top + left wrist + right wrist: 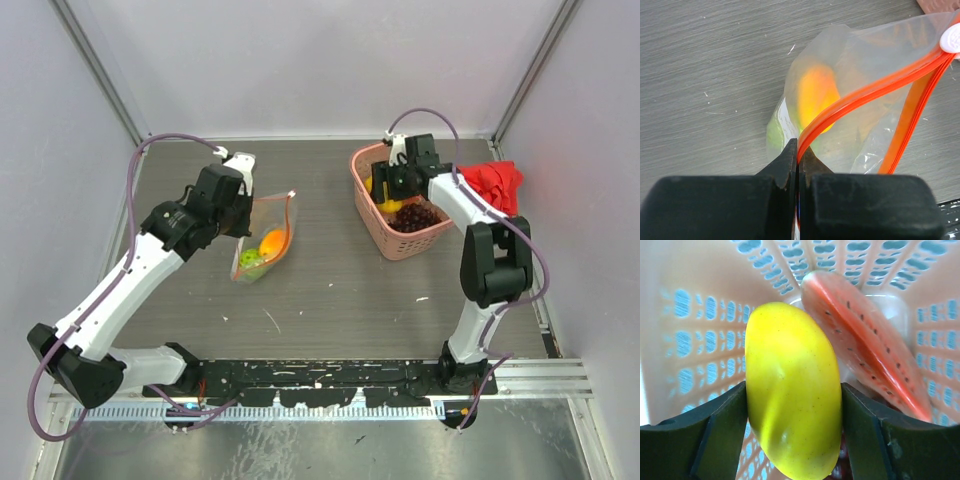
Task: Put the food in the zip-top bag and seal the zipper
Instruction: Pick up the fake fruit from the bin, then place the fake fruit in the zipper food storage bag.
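The clear zip-top bag [266, 240] hangs from my left gripper over the table left of centre, with an orange piece [272, 241] and a lime-green ball [251, 260] inside. My left gripper [799, 150] is shut on the bag's orange-red zipper [865, 92], pinching one lip so the mouth gapes; the orange piece [816, 97] shows through the plastic. My right gripper [794, 405] is inside the pink basket [372, 215], both fingers pressed against a yellow piece [792, 385]. A dark purple grape bunch [417, 215] lies in the basket.
A toy watermelon slice [865, 335] leans in the basket behind the yellow piece. A red cloth [498, 183] lies right of the basket against the wall. White enclosure walls stand close on three sides.
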Robot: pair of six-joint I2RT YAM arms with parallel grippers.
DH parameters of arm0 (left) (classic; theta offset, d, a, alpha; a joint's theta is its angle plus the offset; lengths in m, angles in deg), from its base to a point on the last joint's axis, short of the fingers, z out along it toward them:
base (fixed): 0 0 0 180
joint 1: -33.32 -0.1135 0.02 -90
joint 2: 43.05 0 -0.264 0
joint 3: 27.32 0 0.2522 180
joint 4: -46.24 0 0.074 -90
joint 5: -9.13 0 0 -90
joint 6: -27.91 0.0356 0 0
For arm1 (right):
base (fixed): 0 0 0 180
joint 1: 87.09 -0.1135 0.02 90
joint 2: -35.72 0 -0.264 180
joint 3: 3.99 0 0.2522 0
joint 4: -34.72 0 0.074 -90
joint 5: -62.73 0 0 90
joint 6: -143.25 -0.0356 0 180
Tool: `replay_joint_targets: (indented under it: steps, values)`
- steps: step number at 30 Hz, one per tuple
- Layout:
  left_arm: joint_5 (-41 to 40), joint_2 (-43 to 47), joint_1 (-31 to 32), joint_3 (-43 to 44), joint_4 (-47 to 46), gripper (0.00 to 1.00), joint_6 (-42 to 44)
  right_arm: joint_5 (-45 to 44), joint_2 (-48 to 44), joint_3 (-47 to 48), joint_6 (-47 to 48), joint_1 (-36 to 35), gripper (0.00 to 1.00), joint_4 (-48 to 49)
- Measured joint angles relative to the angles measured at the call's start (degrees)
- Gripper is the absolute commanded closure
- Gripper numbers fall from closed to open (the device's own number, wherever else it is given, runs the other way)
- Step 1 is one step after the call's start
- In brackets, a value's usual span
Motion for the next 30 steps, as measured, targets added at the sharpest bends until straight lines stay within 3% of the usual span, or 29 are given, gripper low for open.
replay_joint_targets:
  steps: [6,21,30]
  values:
    - [2.89,0.85,-1.16,-0.09,-0.76,1.0,-0.55,-3.96,-8.37,-1.18,-3.32,0.0,0.75,-1.2]
    - [8.96,-0.02,-1.53,0.28,-1.36,1.0,-6.08,-8.92,-24.79,-6.82,-19.85,-0.83,0.74,-5.81]
    - [10.67,-4.61,-1.07,0.92,-3.69,1.0,-11.74,-7.65,-34.6,-9.14,-27.02,-8.07,0.71,-6.08]
